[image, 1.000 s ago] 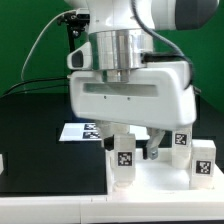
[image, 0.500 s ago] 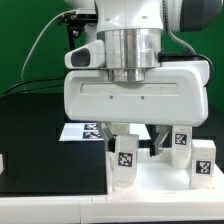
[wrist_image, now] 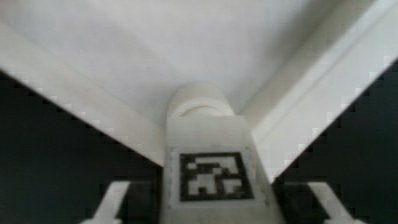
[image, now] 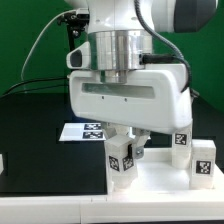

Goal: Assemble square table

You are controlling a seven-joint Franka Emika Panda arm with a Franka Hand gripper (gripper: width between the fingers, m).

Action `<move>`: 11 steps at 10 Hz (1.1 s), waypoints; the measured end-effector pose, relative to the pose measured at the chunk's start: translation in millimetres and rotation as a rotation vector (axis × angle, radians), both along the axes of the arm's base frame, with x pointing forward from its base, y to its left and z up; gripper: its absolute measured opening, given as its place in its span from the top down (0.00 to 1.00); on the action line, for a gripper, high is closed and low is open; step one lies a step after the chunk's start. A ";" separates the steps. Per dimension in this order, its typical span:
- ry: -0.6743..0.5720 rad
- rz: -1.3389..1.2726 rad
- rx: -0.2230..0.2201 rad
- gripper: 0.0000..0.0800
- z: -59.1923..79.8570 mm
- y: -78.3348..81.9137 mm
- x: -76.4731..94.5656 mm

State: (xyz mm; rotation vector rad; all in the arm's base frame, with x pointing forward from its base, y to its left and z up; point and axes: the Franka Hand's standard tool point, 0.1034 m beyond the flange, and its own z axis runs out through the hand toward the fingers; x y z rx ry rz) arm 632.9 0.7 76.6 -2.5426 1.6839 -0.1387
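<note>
The gripper [image: 127,152] is straddling an upright tagged table leg [image: 121,160] on the square tabletop panel [image: 160,180], fingers [wrist_image: 121,200] at three and nine o'clock, part-open; a firm hold cannot be told.

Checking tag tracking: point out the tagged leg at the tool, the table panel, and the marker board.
leg [image: 122,158], exterior view, its tagged face.
table panel [image: 165,187], exterior view, bare top surface.
marker board [image: 78,131], exterior view, its printed tags.

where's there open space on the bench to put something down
Bare black tabletop on the exterior view's left, bordered by the marker board and square panel. Crowded at the exterior view's right: tagged legs and the end effector over one leg.
</note>
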 end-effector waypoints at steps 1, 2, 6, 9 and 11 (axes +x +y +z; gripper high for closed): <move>0.012 -0.190 0.042 0.64 -1.1 3.3 0.2; 0.020 -0.365 0.085 0.64 -2.2 6.9 1.1; 0.019 -0.309 0.083 0.64 -2.6 8.8 0.8; 0.004 0.136 0.013 0.31 -2.4 6.7 0.6; -0.001 0.275 -0.005 0.22 -2.8 6.0 0.5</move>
